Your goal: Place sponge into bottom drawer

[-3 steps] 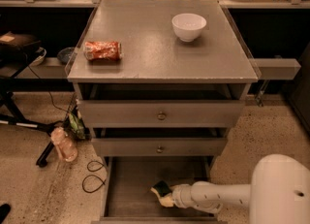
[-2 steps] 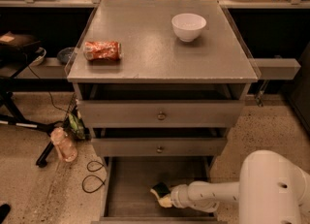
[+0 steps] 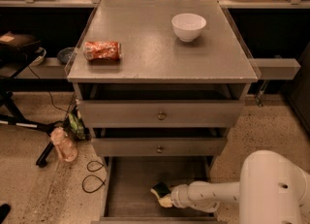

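Observation:
The bottom drawer (image 3: pixel 131 179) is pulled open below two closed drawers with brass knobs; its flat grey floor shows. The sponge (image 3: pixel 161 192), yellow with a dark green face, sits low inside the drawer, right of its middle. My gripper (image 3: pixel 167 198) reaches in from the right on a white arm and is at the sponge, which sits at its tip. I cannot tell whether the sponge rests on the drawer floor or hangs just above it.
On the cabinet top (image 3: pixel 145 53) lie an orange-red soda can (image 3: pixel 102 51) at the left and a white bowl (image 3: pixel 188 26) at the back right. A plastic bottle (image 3: pixel 63 144), cables (image 3: pixel 92 179) and a stand leg lie on the floor to the left. My white arm housing (image 3: pixel 273 189) fills the lower right.
The arm housing has shifted left and fills more of the lower right. The gripper and sponge stay at nearly the same spot in the drawer.

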Action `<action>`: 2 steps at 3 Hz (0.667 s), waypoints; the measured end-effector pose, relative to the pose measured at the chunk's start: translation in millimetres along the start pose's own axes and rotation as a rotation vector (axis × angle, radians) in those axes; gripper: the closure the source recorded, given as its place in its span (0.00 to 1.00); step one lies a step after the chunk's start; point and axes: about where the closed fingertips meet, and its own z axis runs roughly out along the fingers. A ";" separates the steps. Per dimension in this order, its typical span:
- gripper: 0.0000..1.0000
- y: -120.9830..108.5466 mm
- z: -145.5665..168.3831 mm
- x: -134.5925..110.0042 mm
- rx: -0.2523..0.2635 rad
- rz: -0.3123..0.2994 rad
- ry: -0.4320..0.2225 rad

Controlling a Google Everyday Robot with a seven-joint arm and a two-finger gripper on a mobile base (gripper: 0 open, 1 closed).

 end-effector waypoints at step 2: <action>0.11 0.0 0.0 0.0 0.000 0.000 0.000</action>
